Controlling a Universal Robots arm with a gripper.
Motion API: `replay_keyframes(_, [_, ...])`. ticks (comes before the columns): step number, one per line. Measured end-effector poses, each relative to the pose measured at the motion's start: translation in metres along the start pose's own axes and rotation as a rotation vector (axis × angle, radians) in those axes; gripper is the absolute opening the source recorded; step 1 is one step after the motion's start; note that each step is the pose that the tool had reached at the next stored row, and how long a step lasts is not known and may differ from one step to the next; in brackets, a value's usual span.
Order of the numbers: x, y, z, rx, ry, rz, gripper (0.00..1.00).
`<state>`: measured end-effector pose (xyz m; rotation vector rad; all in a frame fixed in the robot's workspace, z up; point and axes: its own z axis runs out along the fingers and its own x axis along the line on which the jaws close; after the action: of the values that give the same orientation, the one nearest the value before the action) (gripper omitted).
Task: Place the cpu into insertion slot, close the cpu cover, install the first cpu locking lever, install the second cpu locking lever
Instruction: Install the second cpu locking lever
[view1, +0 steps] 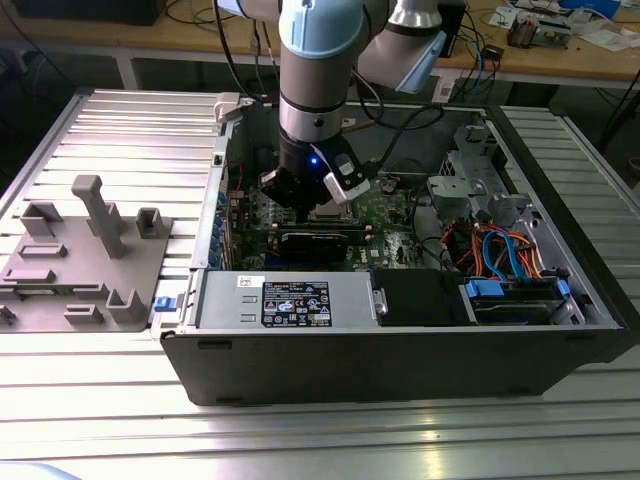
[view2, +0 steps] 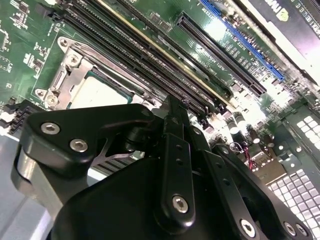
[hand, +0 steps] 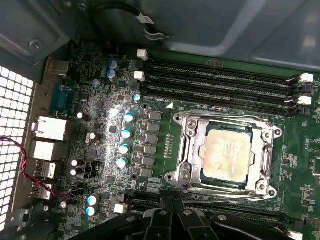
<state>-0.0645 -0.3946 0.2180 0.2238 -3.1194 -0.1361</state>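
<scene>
Grey plastic fixtures (view1: 85, 255) sit on the ribbed metal table (view1: 130, 130) at the exterior view's left, beside an open computer case (view1: 400, 350) into which the robot arm (view1: 318, 90) reaches down over the green motherboard (view1: 385, 215). The first wrist view shows what that view cannot: the cpu (hand: 227, 154) lies seated in the insertion slot (hand: 197, 150), with the cpu cover (hand: 262, 150) closed around it and four memory slots (hand: 220, 80) just beyond. In the second wrist view, the black gripper (view2: 172, 107) hovers near the cpu (view2: 100, 92); its fingers are clenched, with nothing between them.
</scene>
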Motion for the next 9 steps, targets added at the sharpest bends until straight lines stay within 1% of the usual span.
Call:
replay_keyframes(6, [0.0015, 0.0008, 0.0026, 0.0001, 0.0001, 0.0, 0.11])
replay_keyframes(9, [0.001, 0.0042, 0.0048, 0.0002, 0.0001, 0.0, 0.11])
